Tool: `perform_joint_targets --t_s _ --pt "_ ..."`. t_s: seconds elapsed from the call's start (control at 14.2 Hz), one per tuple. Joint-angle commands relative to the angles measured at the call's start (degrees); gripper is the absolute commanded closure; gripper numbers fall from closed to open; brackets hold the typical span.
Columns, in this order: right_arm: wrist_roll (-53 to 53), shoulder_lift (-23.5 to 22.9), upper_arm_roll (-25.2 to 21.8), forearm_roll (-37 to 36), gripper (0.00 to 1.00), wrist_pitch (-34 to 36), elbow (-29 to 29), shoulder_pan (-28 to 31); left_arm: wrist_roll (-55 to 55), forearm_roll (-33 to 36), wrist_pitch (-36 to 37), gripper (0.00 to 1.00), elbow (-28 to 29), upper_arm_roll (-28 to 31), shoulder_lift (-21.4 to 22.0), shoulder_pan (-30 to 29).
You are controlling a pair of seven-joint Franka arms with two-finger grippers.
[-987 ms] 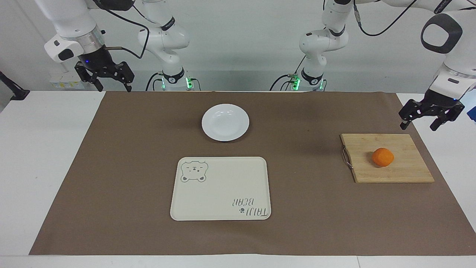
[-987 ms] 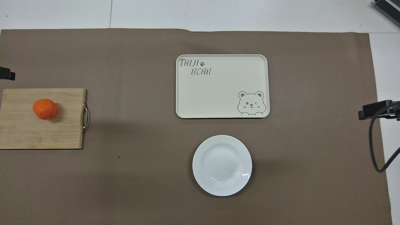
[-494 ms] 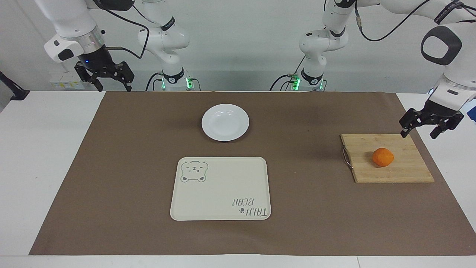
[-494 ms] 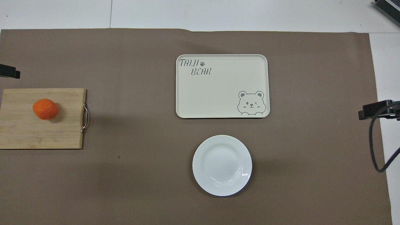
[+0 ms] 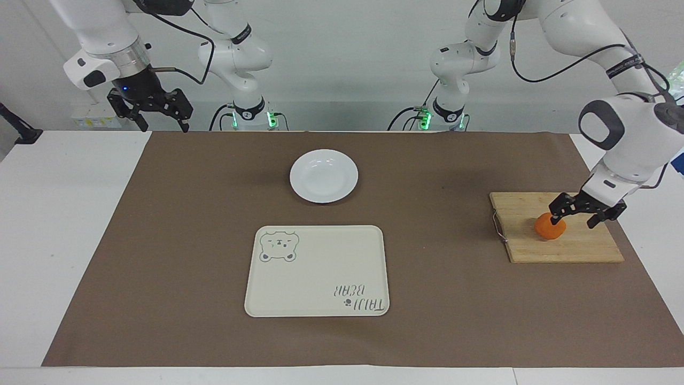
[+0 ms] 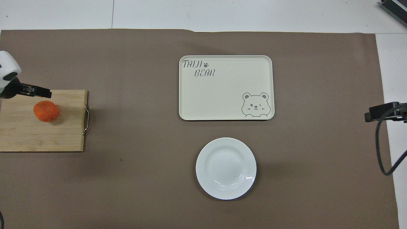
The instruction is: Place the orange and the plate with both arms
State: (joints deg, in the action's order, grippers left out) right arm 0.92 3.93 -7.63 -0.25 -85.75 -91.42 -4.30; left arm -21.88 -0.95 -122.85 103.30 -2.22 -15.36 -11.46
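**benchwatcher:** So where's everything at? The small round bright-orange fruit (image 5: pixel 549 226) sits on the pale bamboo cutting board with the metal handle (image 5: pixel 561 251), at the left arm's end of the brown paper-covered surface (image 5: pixel 160 240). The left tool (image 5: pixel 580 213) is low over the board, just beside the orange on the side toward the table's edge. Fingers look spread wide, nothing between them.

**two_arm_tom:** Agreed, it's empty. One fingertip overlaps the orange's top in the facing view, but I can't tell if it's touching. From overhead the black fingertip shows just above the fruit, not around it. My guess is it's lining up so the fingers can straddle it, since a round thing rolls if you nudge only one side.

**benchwatcher:** And the round glossy white plate (image 5: pixel 324 176)?

**two_arm_tom:** Untouched, sitting nearer to the robots than the cream rectangular tray with the bear drawing (image 5: pixel 317 271), about mid-table. The tray is bare, so I'd say it's the drop spot for both things.

**benchwatcher:** Right tool (image 5: pixel 158 118)?

**two_arm_tom:** Waiting up high at the right arm's end, over the edge of the brown paper, fingers apart and holding nothing. Makes sense to me: it's the arm closer to the plate's side, so it probably takes the plate.
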Motion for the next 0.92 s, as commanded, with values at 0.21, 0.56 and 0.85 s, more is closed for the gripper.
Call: perform_joint_targets --t_s 0.21,0.56,0.85 --pt "-0.1 1.1 0.2 0.2 0.00 -0.9 -1.3 0.3 -5.6 0.4 -5.9 0.00 6.8 -0.5 0.2 -1.8" --pt "-0.1 1.1 0.2 0.2 0.00 -0.9 -1.3 0.3 -9.4 0.9 -7.4 0.00 7.3 -0.5 -1.0 -3.2" --pt "-0.1 1.1 0.2 0.2 0.00 -0.9 -1.3 0.3 -9.5 1.7 -7.4 0.00 9.4 -0.5 -0.8 -3.1"
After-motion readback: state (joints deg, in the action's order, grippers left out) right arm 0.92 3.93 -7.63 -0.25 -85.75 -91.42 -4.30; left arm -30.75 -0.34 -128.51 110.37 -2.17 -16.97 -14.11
